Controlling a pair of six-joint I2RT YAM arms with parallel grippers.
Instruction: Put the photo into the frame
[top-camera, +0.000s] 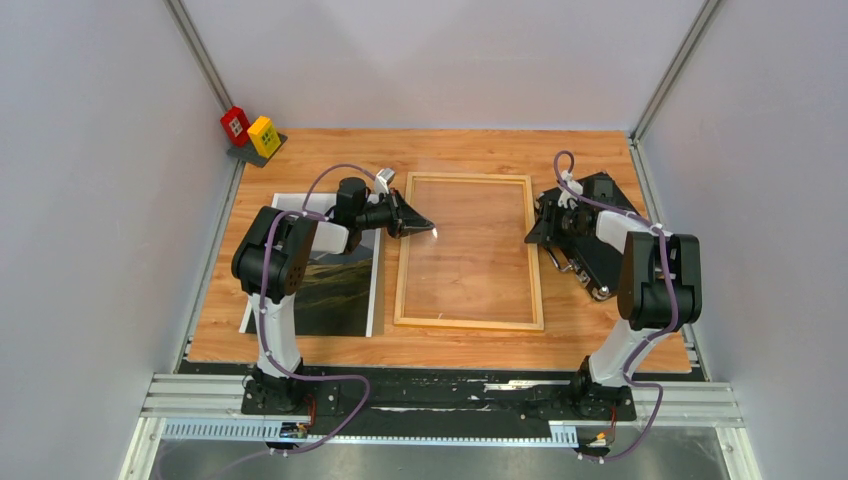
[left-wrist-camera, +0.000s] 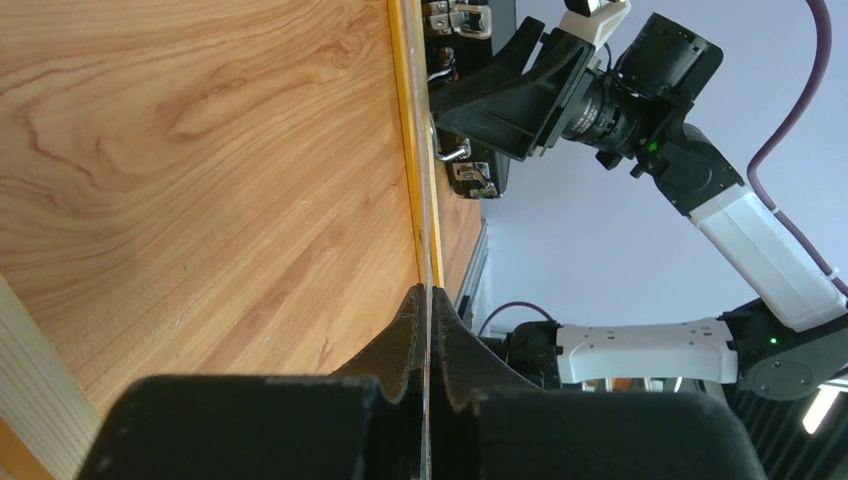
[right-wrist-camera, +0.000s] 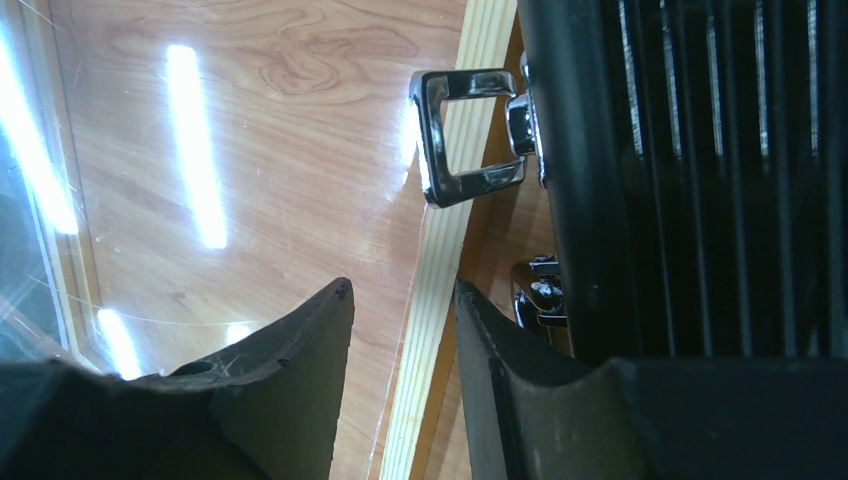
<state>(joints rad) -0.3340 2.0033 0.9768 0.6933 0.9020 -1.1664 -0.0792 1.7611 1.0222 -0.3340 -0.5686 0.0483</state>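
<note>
The frame (top-camera: 468, 322) lies flat in the middle of the table, light wood rails around a clear pane. My left gripper (top-camera: 428, 226) reaches over its left rail, and in the left wrist view it (left-wrist-camera: 428, 290) is shut on the pane's thin edge, seen edge-on beside the orange-yellow rail (left-wrist-camera: 405, 150). My right gripper (top-camera: 533, 235) is at the right rail. In the right wrist view it (right-wrist-camera: 400, 285) stands open astride the light wood rail (right-wrist-camera: 440, 250), with a gap on the left. The photo (top-camera: 340, 290), dark hills with a white border, lies left of the frame, partly under my left arm.
A black case with metal handles (top-camera: 598, 215) lies right of the frame, under my right arm, its chrome handle (right-wrist-camera: 465, 135) close to the rail. Red (top-camera: 236, 125) and yellow (top-camera: 264, 136) blocks sit at the back left corner. Grey walls close in both sides.
</note>
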